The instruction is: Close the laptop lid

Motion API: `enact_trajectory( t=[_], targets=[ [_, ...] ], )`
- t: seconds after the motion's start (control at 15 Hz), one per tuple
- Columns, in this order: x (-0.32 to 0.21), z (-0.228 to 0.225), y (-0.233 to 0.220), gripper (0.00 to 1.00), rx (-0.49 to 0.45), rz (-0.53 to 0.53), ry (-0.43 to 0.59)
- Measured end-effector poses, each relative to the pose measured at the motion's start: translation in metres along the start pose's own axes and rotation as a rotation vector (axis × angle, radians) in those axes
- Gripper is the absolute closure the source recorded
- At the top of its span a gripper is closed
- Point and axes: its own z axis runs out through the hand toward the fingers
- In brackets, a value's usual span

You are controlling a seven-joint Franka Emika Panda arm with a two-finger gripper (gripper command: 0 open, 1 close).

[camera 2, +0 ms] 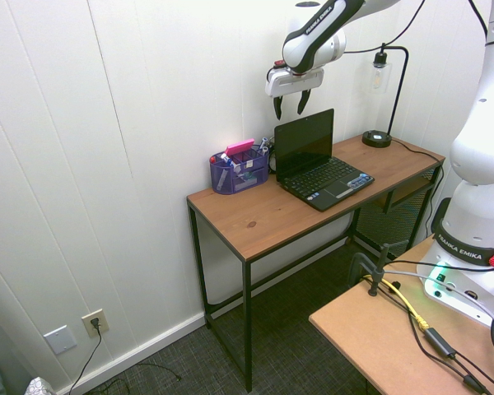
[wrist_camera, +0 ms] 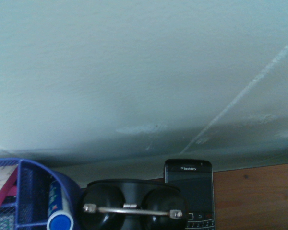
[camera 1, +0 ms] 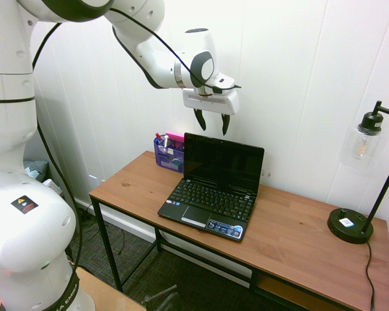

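Black, pointed fingers of the white two-finger gripper (camera 1: 211, 123) hang spread apart with nothing between them, tips pointing down. Directly beneath those tips, with clear air between, stands the thin black rectangular laptop lid (camera 1: 223, 164), raised upright on its hinge with its dark glossy display facing away from the wall; the gripper sits above the lid's top edge, toward the corner nearer the organiser. In the second exterior view the gripper (camera 2: 289, 103) likewise hovers just over the lid (camera 2: 303, 141). Below the lid, the small black netbook base (camera 1: 209, 207) lies flat with its keyboard showing and a blue sticker on the palm rest. Beside the gripper and lower down, near the wall, a blue mesh desk organiser (camera 1: 168, 152) holds pens and a pink item. Behind the lid, the wrist view picks up black sunglasses (wrist_camera: 133, 208) and a black BlackBerry phone (wrist_camera: 189, 191) by the white panelled wall (camera 1: 292, 71). All rest on a brown wooden desk (camera 1: 298, 240). Farthest from the gripper, at the desk's other end, stands a black lamp (camera 1: 360, 175) with a clear glass shade.
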Motion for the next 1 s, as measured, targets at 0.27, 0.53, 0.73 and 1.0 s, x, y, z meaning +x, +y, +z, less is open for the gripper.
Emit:
enact_trajectory(
  t=[0.27,0.53,0.73,1.0],
  targets=[
    [0.008,0.021,-0.002,1.0,-0.019,0.022,-0.007],
    [0.014,0.032,0.006,1.0,-0.04,0.045,-0.015],
    [0.012,0.033,0.006,1.0,-0.047,0.05,-0.025],
    [0.013,0.034,0.007,1.0,-0.054,0.052,-0.025]
  ],
)
